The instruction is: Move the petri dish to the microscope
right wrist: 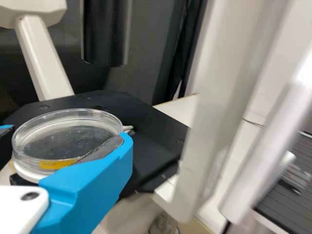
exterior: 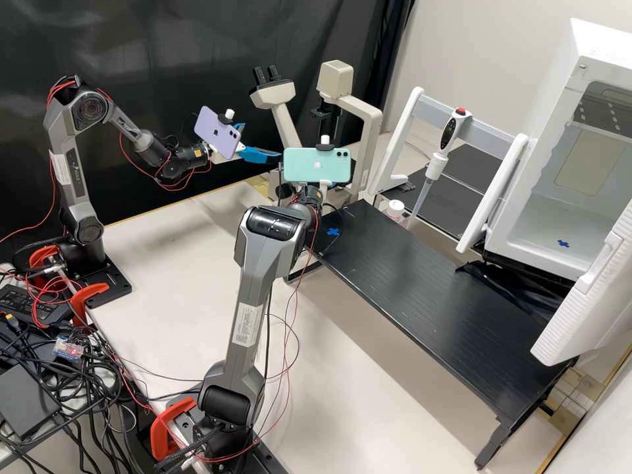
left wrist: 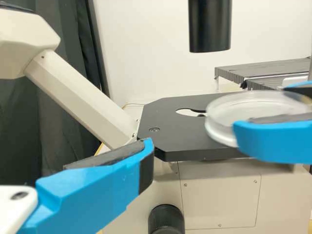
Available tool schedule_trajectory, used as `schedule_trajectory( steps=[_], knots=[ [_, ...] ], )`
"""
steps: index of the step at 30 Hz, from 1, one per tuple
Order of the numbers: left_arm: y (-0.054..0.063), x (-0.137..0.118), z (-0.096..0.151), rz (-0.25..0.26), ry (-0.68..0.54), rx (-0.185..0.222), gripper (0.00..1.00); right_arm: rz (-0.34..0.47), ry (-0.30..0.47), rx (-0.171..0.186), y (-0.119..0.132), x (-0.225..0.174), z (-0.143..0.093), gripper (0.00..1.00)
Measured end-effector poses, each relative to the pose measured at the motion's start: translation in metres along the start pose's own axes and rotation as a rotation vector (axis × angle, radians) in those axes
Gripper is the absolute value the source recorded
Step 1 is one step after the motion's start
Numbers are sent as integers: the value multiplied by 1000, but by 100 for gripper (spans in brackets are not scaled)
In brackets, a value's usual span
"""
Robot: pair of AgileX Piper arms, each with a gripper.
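In the high view, my left gripper (exterior: 260, 142) stands open at the left of the beige microscope (exterior: 272, 96). My right gripper (exterior: 332, 184) is mostly hidden behind the green phone there. One finger of my left gripper (left wrist: 109, 178) shows in the left wrist view, nothing against its pad. The clear round petri dish (left wrist: 253, 109) overlaps the black stage (left wrist: 178, 131), held level between the other arm's blue fingers. In the right wrist view, my right gripper (right wrist: 66, 139) is shut on the petri dish (right wrist: 68, 129). The gap between dish and stage cannot be judged.
The microscope's black cylinder (left wrist: 210, 24) hangs above the stage. A black slatted platform (exterior: 428, 283) extends rightward, with a pipette (exterior: 438, 151) on its white stand (exterior: 408, 125) behind. An open white chamber (exterior: 559, 197) stands at the right.
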Motion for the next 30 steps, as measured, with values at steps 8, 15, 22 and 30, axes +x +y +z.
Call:
schedule_trajectory(
  steps=[8,15,22,30],
  knots=[
    [0,0,0,0,0,0,100,-15,14,-28,0,22,-13,0],
    [0,0,0,0,0,0,100,-36,2,13,3,40,-10,0],
    [0,0,0,0,0,0,100,-49,-18,40,15,50,1,0],
    [0,0,0,0,0,0,100,-48,-35,55,22,54,12,0]
  ],
)
